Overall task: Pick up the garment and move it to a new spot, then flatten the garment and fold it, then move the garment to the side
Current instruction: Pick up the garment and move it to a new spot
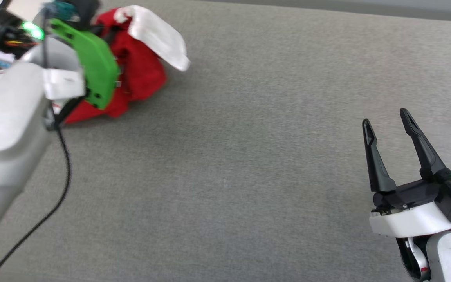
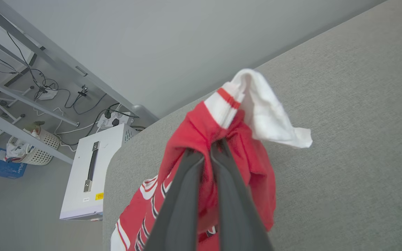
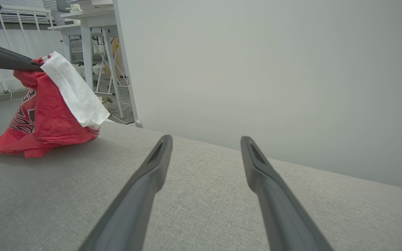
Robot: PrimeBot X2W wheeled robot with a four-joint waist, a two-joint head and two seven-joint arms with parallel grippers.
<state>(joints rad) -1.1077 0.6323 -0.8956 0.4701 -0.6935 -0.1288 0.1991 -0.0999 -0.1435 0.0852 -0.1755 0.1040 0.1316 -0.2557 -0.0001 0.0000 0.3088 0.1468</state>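
Note:
The garment point(image 1: 141, 74), a red jersey with a white sleeve, is bunched and lifted at the far left of the grey surface point(image 1: 249, 156), its lower part still resting on it. In the left wrist view my left gripper point(image 2: 208, 148) is shut on a red fold of the garment point(image 2: 201, 132) just below the striped trim, and the white sleeve point(image 2: 270, 118) droops past the fingertips. The right wrist view shows the garment point(image 3: 47, 118) hanging from my left gripper's fingers point(image 3: 9, 60). My right gripper point(image 1: 384, 121) stands open at the lower right, far from the garment, with nothing between its fingers point(image 3: 145, 181).
The grey surface's left edge point(image 2: 112, 167) drops to a floor holding a white box point(image 2: 91, 174), a wicker basket point(image 2: 40, 146), cables and metal table legs. A pale wall point(image 3: 274, 69) stands behind the far edge. My left forearm point(image 1: 10, 129) and its cable fill the lower left.

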